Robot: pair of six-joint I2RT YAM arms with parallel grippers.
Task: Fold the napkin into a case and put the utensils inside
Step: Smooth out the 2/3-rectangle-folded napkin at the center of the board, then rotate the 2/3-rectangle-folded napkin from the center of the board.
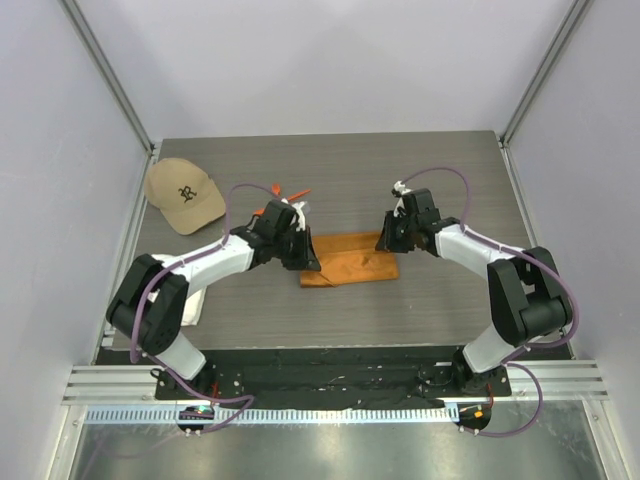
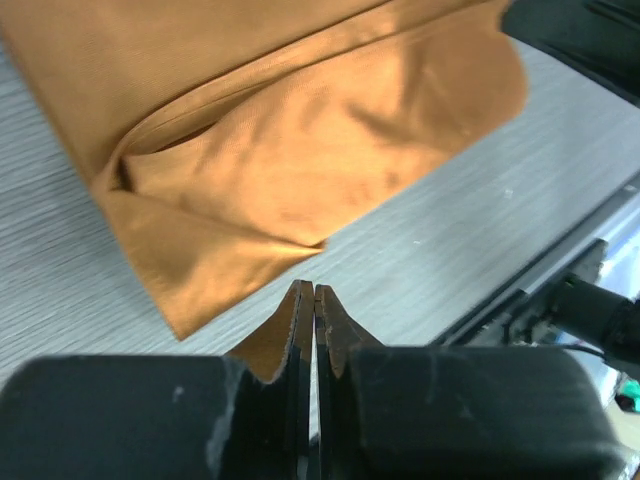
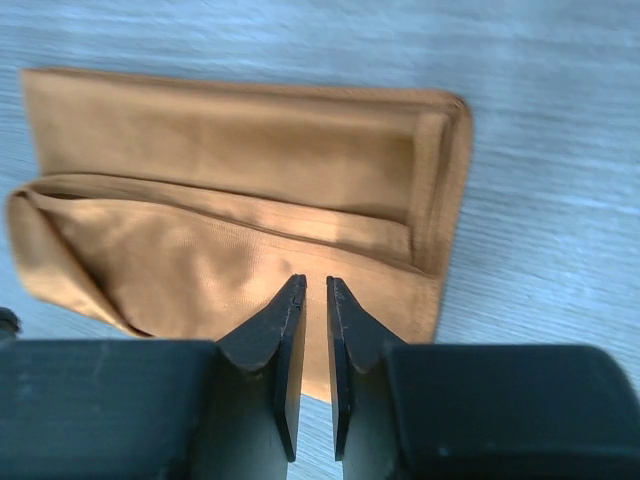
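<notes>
The rust-orange napkin lies mid-table, folded into a flat rectangular case with a loose flap along one long side. It also shows in the left wrist view and the right wrist view. My left gripper is at its left end; in its wrist view the gripper is shut and empty, just short of the cloth's corner. My right gripper is over the right end; in its wrist view the gripper has its jaws a narrow gap apart, holding nothing. The orange utensils lie behind the left wrist, partly hidden.
A tan cap sits at the back left. A thick white towel lies under the left arm near the front left. The table's near edge and metal rail lie some way in front of the left gripper.
</notes>
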